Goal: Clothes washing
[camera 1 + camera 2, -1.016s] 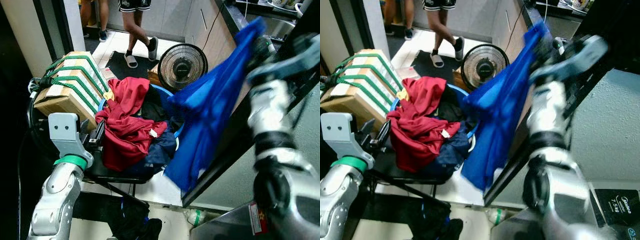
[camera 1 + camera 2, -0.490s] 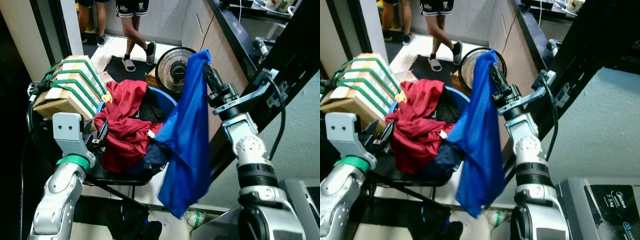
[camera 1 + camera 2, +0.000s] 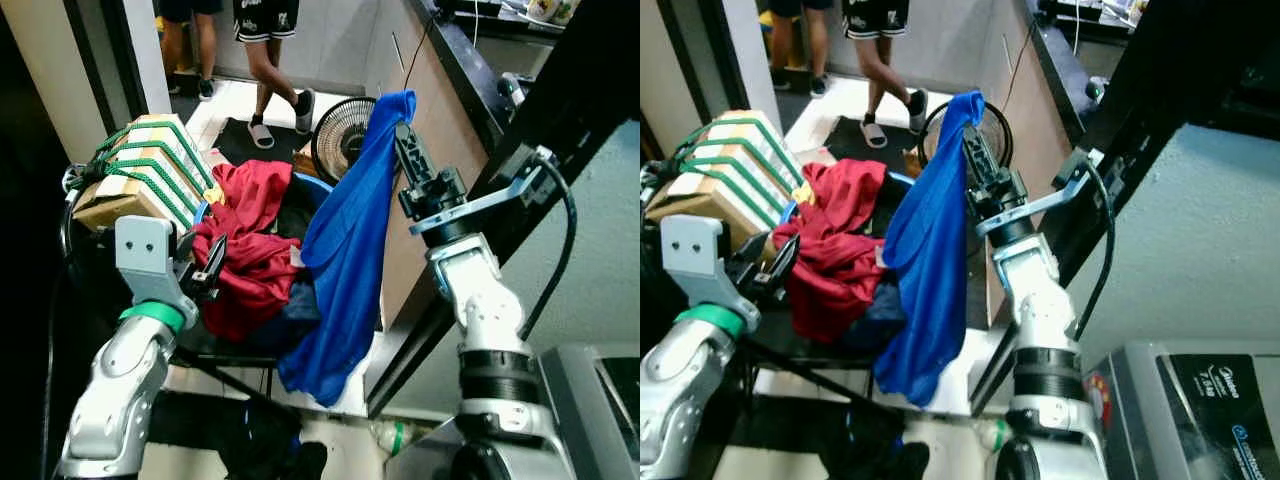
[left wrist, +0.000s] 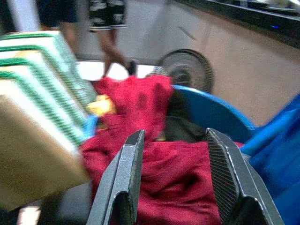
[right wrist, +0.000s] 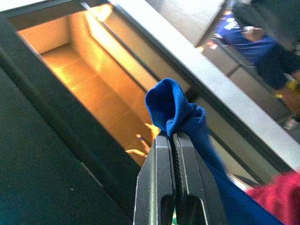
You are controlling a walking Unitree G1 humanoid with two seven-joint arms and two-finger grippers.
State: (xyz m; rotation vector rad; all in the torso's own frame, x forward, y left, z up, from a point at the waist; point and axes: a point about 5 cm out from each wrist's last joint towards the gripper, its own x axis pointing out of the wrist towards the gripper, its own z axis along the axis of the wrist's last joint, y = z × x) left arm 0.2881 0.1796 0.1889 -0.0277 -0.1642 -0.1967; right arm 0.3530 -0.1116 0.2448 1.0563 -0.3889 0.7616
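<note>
My right gripper (image 3: pixel 404 128) is raised and shut on the top edge of a blue garment (image 3: pixel 345 260), which hangs long beside the laundry pile. The right wrist view has both fingers pressed together on a blue fold (image 5: pixel 174 107). A red garment (image 3: pixel 245 250) and dark clothes fill a blue basin (image 4: pixel 213 115) on a black seat. My left gripper (image 3: pixel 212 268) is open, low at the pile's left side. In the left wrist view its fingers (image 4: pixel 123 178) frame the red garment (image 4: pixel 154 164) without touching it.
A cardboard box with green straps (image 3: pixel 135 175) sits left of the basin. A floor fan (image 3: pixel 338 148) and a person's legs (image 3: pixel 275 60) are behind it. A dark counter (image 3: pixel 470 70) runs along the right, with a washing machine (image 3: pixel 1200 410) at the lower right. Dark clothes (image 3: pixel 270 450) and a bottle (image 3: pixel 392 437) lie on the floor.
My right arm has swung the blue garment from the far right to the left, so it now hangs beside the basin. The left gripper stays open by the pile.
</note>
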